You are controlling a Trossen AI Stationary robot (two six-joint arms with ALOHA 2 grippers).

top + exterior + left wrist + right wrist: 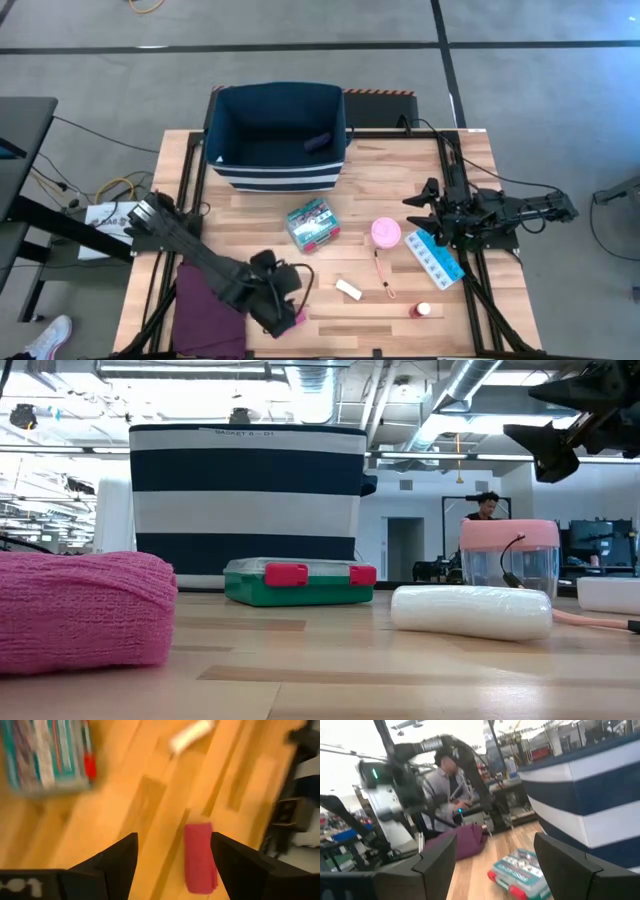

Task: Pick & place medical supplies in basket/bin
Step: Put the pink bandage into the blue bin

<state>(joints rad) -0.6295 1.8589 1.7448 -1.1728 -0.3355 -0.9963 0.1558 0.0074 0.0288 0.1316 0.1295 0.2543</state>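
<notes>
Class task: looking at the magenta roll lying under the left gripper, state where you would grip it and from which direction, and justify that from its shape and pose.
Grip the magenta roll across its short width at mid-length, from straight above. It lies flat on the table, and the left gripper, open, is already above it.

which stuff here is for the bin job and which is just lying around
For the job:
- navy striped bin
- green-red packet
- pink tub
- pill strip
- white tube
- small bottle
- magenta roll

Just lying about:
- folded purple cloth
- cables beside the table
</notes>
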